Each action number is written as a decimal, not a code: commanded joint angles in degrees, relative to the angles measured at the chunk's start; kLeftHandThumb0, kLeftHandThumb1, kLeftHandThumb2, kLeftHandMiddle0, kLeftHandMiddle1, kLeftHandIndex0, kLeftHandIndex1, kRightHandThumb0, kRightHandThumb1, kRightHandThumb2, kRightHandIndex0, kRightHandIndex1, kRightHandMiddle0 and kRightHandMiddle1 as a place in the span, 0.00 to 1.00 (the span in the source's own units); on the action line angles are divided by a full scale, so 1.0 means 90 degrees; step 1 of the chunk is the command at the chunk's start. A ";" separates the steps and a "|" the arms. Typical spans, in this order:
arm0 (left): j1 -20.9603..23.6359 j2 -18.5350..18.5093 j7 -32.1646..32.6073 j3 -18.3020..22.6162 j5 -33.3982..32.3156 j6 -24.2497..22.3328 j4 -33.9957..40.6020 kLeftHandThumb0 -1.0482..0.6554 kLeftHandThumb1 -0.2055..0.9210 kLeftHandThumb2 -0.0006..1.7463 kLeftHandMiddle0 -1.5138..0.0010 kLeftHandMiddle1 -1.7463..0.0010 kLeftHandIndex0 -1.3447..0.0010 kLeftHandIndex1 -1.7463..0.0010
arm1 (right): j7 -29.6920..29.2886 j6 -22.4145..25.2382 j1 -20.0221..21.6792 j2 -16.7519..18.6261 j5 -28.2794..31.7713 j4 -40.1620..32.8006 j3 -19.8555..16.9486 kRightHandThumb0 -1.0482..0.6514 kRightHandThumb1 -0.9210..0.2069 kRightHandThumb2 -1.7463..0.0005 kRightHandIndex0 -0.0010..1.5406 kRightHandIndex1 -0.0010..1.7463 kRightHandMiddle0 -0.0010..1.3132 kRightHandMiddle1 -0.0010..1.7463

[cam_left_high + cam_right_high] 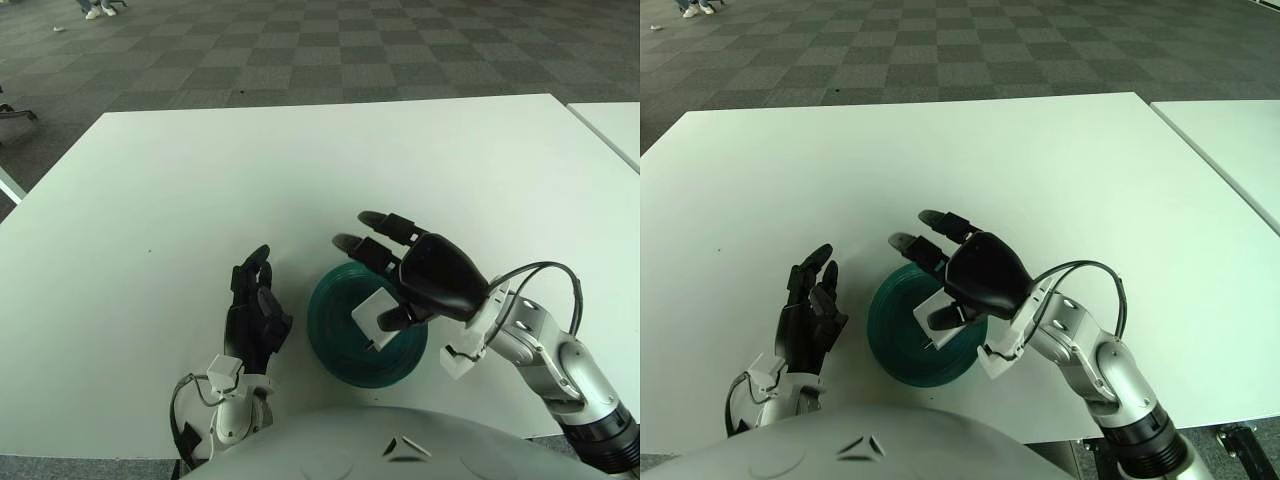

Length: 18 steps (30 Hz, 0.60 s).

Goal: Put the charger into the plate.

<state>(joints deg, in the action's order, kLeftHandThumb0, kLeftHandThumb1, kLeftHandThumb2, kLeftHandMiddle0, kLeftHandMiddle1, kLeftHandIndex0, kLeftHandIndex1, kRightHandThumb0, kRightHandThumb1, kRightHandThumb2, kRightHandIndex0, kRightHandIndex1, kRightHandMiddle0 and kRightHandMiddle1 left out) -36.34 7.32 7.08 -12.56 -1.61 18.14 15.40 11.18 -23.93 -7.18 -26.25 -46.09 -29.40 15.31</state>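
the white charger (374,314) is lying in the dark green plate (335,345), toward its right side. the right hand (420,275) is hovering over the plate's right rim, fingers spread wide and holding nothing. the left hand (255,315) is showing just left of the plate, fingers relaxed. the plate is sitting near the white surface (300,170) front edge, with broad bare room beyond it.

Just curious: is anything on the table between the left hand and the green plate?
No. Both views show only bare white table between the left hand and the plate.
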 commanded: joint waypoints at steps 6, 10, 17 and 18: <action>0.0034 0.0065 0.0043 -0.0007 0.0083 0.0010 0.0046 0.08 1.00 0.56 0.83 1.00 1.00 0.48 | -0.0208 0.1499 0.0060 0.1918 0.3487 0.1072 -0.0519 0.11 0.00 0.56 0.18 0.04 0.00 0.32; -0.0002 0.0090 0.0044 -0.0004 0.0016 0.0015 0.0031 0.08 1.00 0.57 0.82 0.99 1.00 0.44 | -0.0285 0.2828 0.0238 0.2702 0.5156 0.1074 -0.1256 0.15 0.00 0.57 0.22 0.06 0.00 0.41; -0.0100 0.0133 0.0114 -0.0013 0.0037 0.0014 0.0103 0.08 1.00 0.58 0.81 0.99 1.00 0.41 | -0.0555 0.3457 -0.0850 0.3402 0.7006 0.0618 -0.1869 0.16 0.00 0.60 0.30 0.12 0.00 0.57; -0.0121 0.0139 0.0128 -0.0019 0.0046 -0.0012 0.0133 0.08 1.00 0.58 0.81 0.99 1.00 0.42 | -0.0459 0.3396 -0.1132 0.3398 0.7153 0.0612 -0.1879 0.16 0.00 0.61 0.30 0.13 0.00 0.58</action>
<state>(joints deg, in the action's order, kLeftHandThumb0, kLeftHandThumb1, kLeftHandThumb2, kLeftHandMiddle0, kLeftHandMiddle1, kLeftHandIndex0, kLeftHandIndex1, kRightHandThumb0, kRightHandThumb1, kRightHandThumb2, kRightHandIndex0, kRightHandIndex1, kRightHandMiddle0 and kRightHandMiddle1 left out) -36.43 7.29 7.08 -12.56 -1.52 18.11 15.40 9.91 -2.99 -8.42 -3.70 -3.41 -23.44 7.08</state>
